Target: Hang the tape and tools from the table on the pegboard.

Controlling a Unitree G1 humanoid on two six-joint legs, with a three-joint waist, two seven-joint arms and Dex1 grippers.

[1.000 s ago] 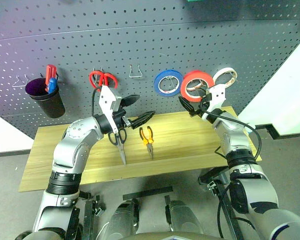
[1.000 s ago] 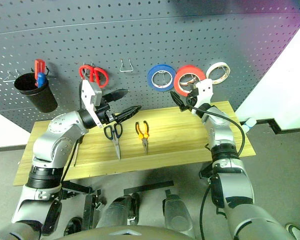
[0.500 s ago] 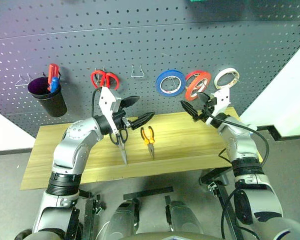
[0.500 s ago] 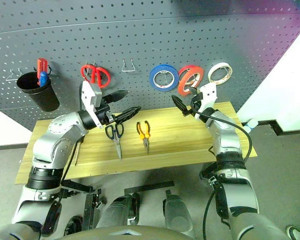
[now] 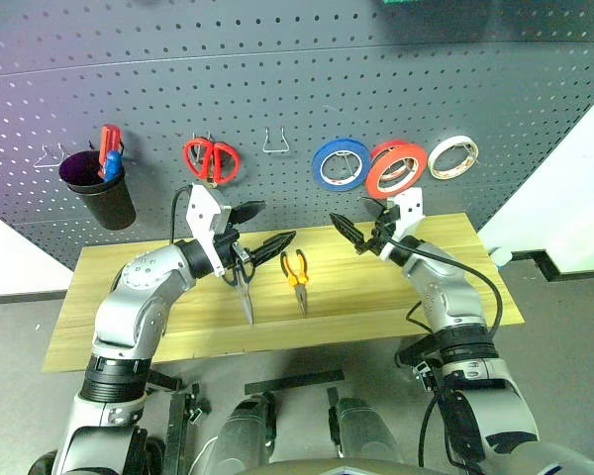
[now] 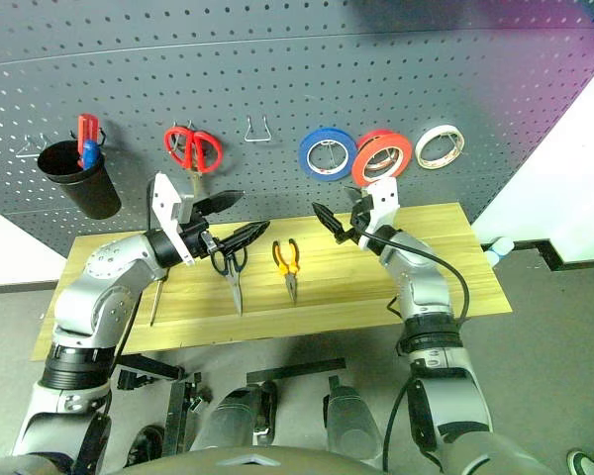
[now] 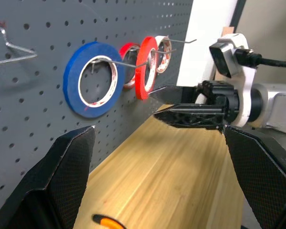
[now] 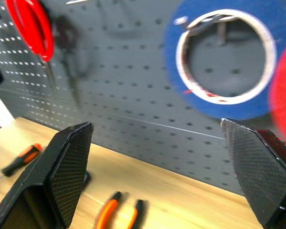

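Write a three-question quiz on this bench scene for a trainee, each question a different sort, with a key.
1. True or false: the orange-red tape hangs on the pegboard.
2. Which lies on the table between the two arms? A) blue tape B) pliers C) black cup
3. Fill in: the right tool is ____, holding nothing.

Key:
1. True.
2. B, the pliers.
3. Open.
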